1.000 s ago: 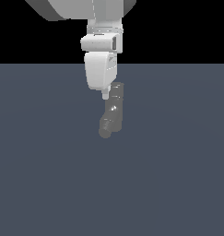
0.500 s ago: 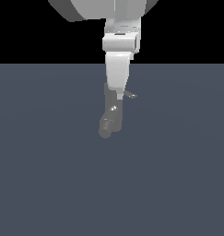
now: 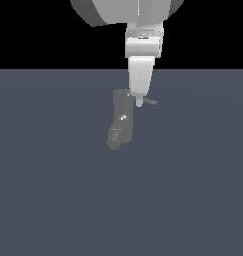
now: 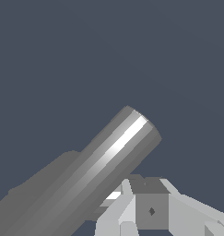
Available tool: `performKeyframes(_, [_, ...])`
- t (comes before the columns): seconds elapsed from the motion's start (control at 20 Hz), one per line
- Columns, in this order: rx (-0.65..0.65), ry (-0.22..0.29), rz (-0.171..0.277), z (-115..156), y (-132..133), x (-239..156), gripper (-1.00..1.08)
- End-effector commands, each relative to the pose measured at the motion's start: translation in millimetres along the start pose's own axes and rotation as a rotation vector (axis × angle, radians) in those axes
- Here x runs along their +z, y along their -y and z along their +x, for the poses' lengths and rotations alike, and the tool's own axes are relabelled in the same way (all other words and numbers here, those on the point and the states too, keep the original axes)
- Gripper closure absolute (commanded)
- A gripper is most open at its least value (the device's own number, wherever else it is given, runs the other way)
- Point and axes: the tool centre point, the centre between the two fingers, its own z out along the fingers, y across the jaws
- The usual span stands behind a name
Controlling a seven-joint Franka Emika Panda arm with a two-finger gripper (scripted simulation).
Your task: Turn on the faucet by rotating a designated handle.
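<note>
The faucet (image 3: 122, 116) is a dull-grey upright cylinder on the dark floor, with its angled spout (image 3: 114, 140) below it. The handle (image 3: 151, 101) is a thin grey rod sticking out from the cylinder's top toward the exterior view's right. My white gripper (image 3: 139, 103) hangs straight down, its narrow tip against the rod's inner end, beside the cylinder's top. The fingers look closed together and hold nothing. In the wrist view the handle's rod shows up close as a large shiny cylinder, and my fingertips (image 4: 132, 207) show just beside it. I can pick out the handle there.
The dark blue-grey floor (image 3: 193, 190) stretches all around the faucet. The white arm (image 3: 123, 12) comes down from above. Nothing else stands nearby.
My gripper has moved steadily toward the exterior view's right, across the faucet's top. The handle's rod now sticks out further on the right side of the gripper.
</note>
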Motion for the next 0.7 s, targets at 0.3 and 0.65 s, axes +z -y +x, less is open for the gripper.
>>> performKeyframes(0.3, [0.013, -0.001, 0.005, 26.6, 23.3, 0.0, 1.08])
performKeyframes(0.65, [0.019, -0.001, 0.005, 45.4, 39.3, -0.1, 1.08])
